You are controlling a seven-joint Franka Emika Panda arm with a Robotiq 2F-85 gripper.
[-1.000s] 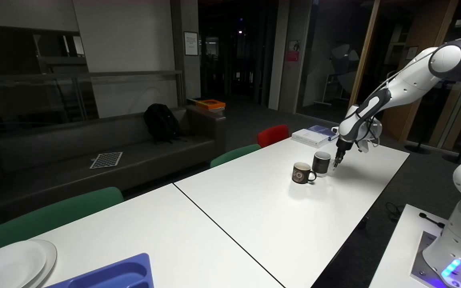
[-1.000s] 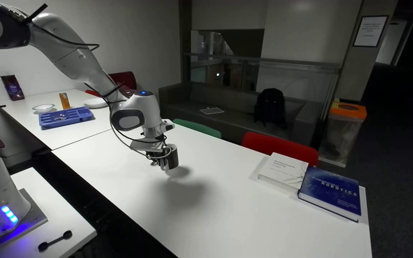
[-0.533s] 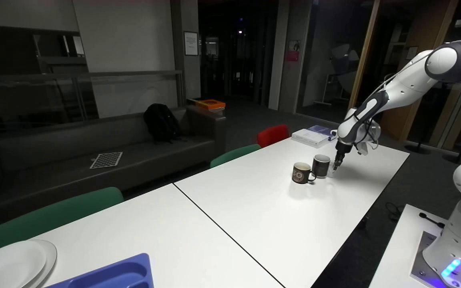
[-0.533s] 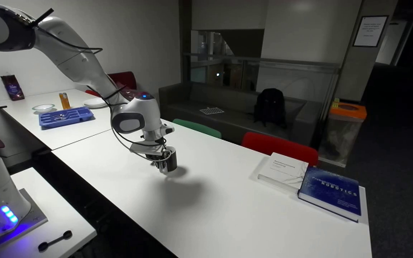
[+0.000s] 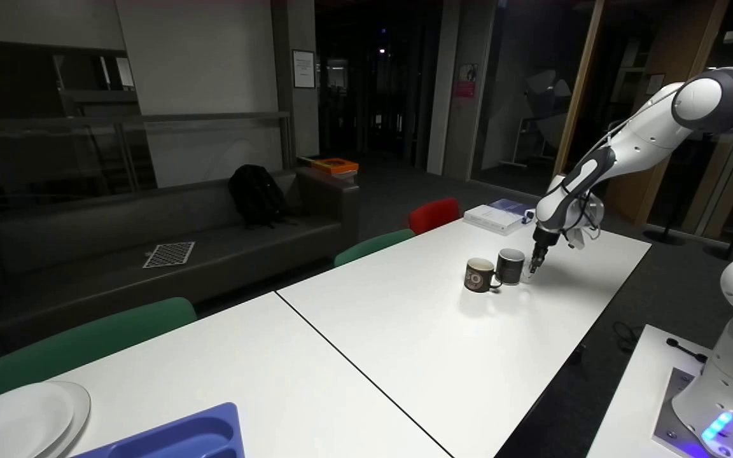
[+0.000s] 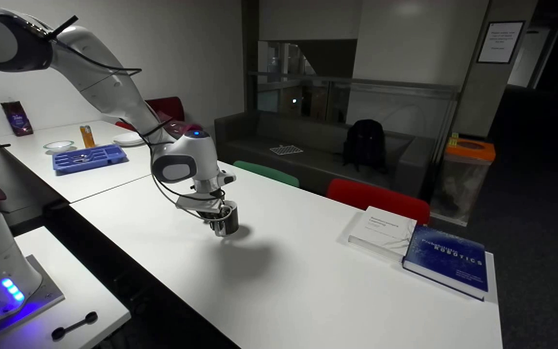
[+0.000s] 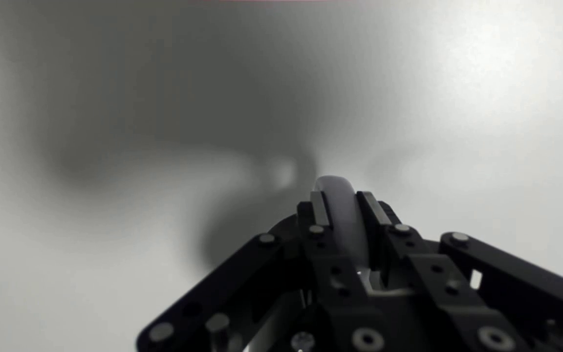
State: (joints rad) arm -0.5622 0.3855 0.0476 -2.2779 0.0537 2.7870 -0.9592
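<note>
A: Wrist view?
B: Jaws pinch the dark mug (image 5: 509, 267) by its pale handle (image 7: 342, 208), probably because that's narrower than the body.
A: Where's it standing?
B: In an exterior view, roughly upright at the tabletop (image 5: 404, 331), contact unclear, a printed mug (image 5: 478, 278) crowding one side. In an exterior view, the Probabilistic Robotics book (image 6: 446, 261) lies well apart.

Blue book (image 6: 446, 261) and white book (image 6: 382, 230) side by side near end of table (image 6: 337, 295), red chair (image 6: 378, 198) nearby. Black backpack (image 6: 364, 144) on grey sofa (image 6: 315, 136), orange-lidded bin (image 6: 460, 186) beside it. Blue divided tray (image 6: 89, 165) near white plates (image 6: 130, 139).
</note>
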